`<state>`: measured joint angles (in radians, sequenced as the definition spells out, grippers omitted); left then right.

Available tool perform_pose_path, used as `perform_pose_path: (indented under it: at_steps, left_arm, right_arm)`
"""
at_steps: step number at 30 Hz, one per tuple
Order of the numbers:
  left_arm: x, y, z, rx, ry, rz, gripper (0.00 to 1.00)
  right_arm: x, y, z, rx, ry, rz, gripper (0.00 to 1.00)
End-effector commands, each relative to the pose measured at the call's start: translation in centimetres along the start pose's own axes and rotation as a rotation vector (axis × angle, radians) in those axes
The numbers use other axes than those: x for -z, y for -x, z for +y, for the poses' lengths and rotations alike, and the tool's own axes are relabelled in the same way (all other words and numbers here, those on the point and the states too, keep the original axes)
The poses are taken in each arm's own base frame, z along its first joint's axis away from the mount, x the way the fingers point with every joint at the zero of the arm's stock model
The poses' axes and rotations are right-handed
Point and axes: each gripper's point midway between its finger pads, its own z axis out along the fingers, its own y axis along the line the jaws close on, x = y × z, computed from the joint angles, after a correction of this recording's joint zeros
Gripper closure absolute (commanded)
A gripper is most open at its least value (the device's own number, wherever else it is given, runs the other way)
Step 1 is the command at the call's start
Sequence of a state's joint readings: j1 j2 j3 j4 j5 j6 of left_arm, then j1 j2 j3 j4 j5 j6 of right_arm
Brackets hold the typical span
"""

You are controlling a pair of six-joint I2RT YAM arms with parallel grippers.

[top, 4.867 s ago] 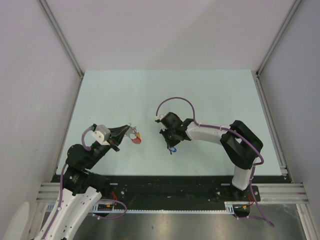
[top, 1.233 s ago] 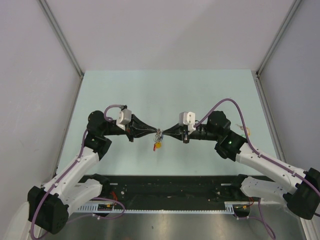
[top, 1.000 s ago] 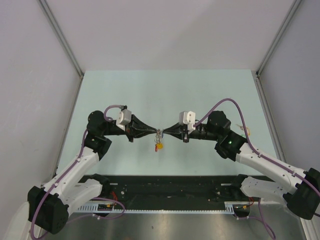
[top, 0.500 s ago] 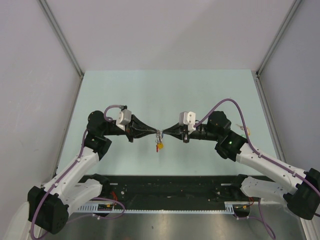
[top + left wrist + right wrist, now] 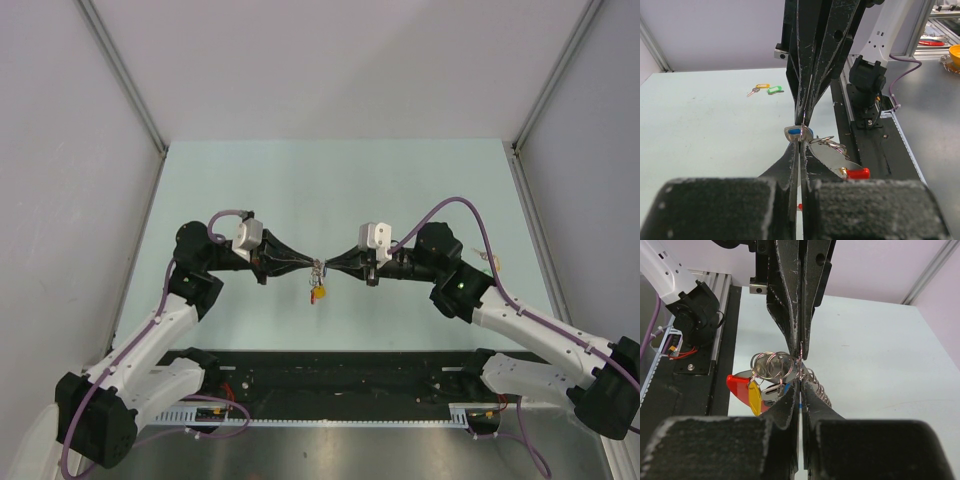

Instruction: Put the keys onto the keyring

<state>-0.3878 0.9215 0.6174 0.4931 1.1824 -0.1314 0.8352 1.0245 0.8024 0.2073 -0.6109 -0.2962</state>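
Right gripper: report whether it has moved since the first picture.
Yes. The right gripper has risen high above the table, now meeting the left gripper tip to tip.

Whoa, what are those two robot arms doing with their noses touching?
They're working tip to tip above the table. The left gripper pinches the keyring, with a yellow tag and red band dangling, while the right gripper pinches a blue key right at the ring. Two more keys lie off to the side.
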Motion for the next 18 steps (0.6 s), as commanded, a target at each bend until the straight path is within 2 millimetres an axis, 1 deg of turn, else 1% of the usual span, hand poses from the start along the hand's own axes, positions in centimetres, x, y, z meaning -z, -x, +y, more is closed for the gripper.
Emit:
perform_pose_path:
  at_steps: [1, 18]
  left_arm:
    - [0.16, 1.40, -0.46, -0.078, -0.022, -0.022, 1.00]
    - [0.18, 1.35, -0.56, -0.075, -0.025, -0.021, 1.00]
  right_arm:
    - [0.17, 3.25, -0.03, 0.042, 0.004, -0.083, 1.00]
    - [0.00, 3.29, -0.22, 0.030, -0.006, -0.087, 1.00]
